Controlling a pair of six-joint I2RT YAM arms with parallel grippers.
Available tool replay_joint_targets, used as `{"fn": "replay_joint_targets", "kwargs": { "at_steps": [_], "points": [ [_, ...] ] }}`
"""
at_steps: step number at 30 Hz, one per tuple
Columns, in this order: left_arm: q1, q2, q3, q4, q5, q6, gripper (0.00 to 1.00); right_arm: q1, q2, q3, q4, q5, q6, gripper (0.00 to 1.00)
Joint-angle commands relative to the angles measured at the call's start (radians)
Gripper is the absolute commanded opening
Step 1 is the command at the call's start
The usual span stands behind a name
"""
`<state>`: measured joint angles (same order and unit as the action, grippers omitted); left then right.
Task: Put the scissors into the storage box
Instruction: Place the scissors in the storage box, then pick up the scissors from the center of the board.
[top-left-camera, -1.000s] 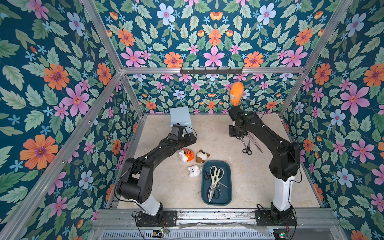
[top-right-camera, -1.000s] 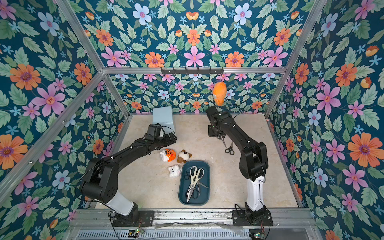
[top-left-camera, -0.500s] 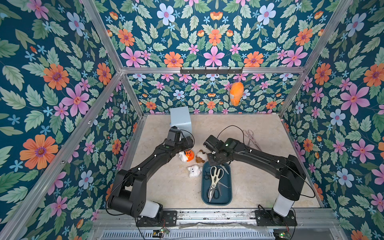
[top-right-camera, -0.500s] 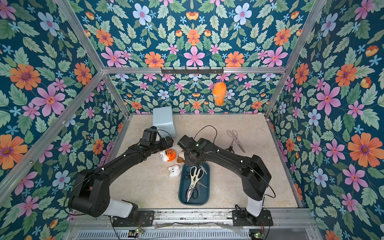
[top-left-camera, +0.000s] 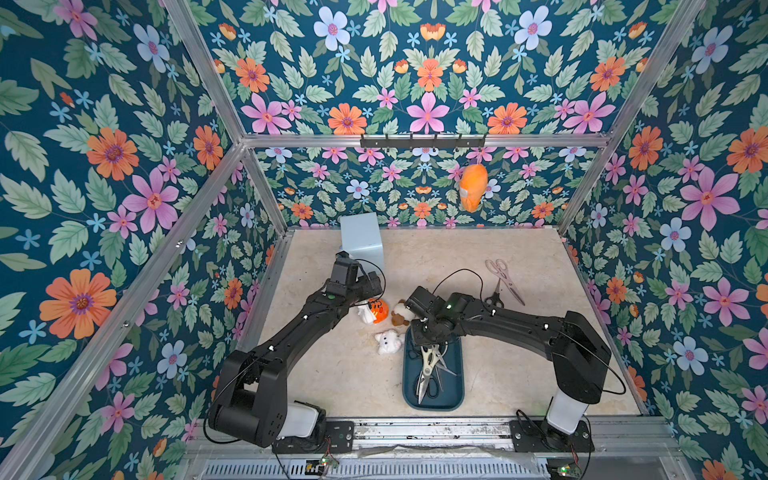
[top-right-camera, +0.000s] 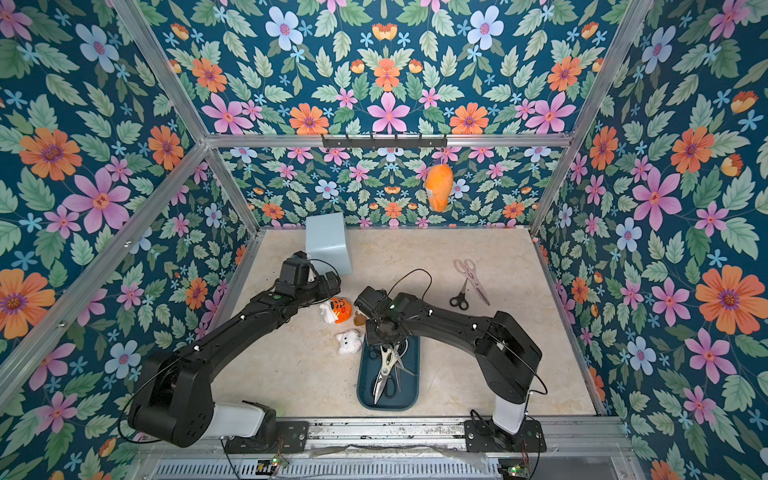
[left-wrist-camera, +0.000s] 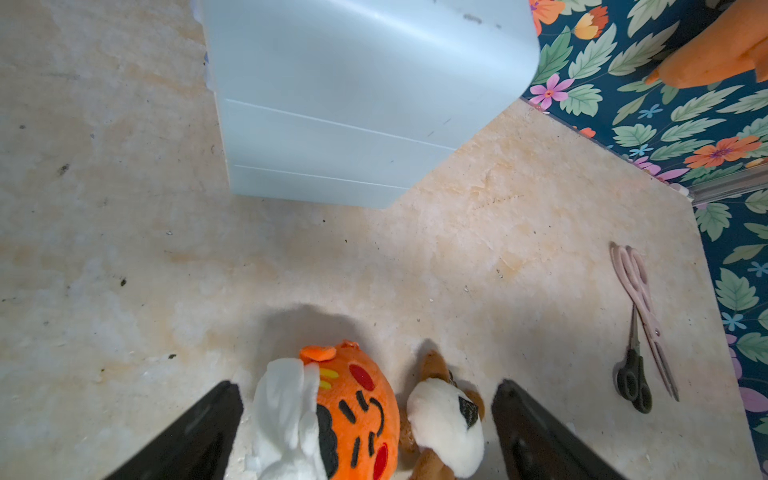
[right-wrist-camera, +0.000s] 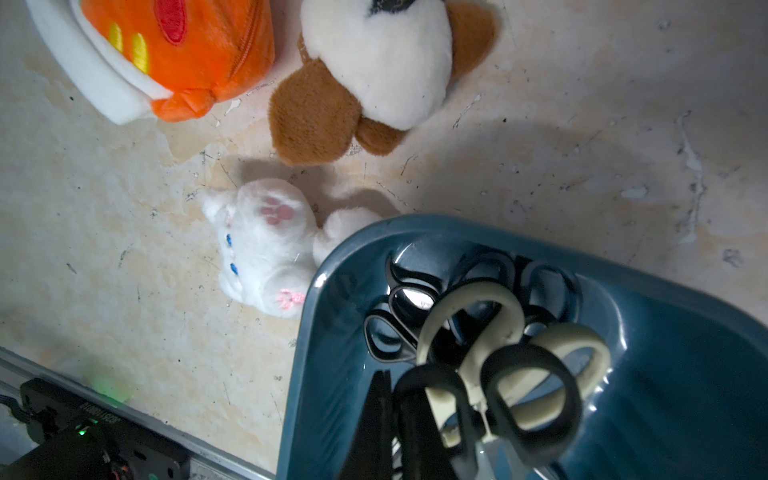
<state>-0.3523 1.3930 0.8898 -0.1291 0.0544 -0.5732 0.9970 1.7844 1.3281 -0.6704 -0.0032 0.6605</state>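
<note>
Having arrived over the storage box (right-wrist-camera: 665, 374), the right end effector (right-wrist-camera: 401, 432) is pinching black-handled scissors (right-wrist-camera: 571, 405); release should come next. The left end effector (left-wrist-camera: 365, 390) is spread.

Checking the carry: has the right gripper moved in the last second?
Yes. The right gripper, shut on black scissors, has swung toward the near edge, from beside the pink scissors to over the tray's far end.
</note>
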Motion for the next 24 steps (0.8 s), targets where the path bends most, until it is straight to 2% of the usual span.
{"fn": "replay_joint_targets", "kwargs": {
  "at_steps": [1, 7, 12, 15, 24],
  "points": [
    [0.001, 0.008, 0.015, 0.006, -0.001, 0.003, 0.99, -0.003, 0.008, 0.007, -0.012, 0.001, 0.025, 0.08],
    [0.0, 0.017, 0.025, 0.008, 0.007, 0.01, 0.99, -0.003, -0.011, 0.011, -0.015, 0.016, 0.017, 0.31],
    [0.001, 0.025, 0.03, 0.009, 0.03, 0.006, 0.99, -0.028, -0.046, 0.041, -0.053, 0.059, 0.014, 0.32],
    [0.001, 0.031, 0.035, 0.011, 0.042, 0.003, 0.99, -0.08, -0.07, 0.071, -0.084, 0.078, 0.023, 0.32],
    [0.001, 0.053, 0.04, 0.013, 0.072, -0.005, 0.99, -0.338, -0.058, 0.104, -0.196, 0.141, 0.039, 0.32]
  ]
}}
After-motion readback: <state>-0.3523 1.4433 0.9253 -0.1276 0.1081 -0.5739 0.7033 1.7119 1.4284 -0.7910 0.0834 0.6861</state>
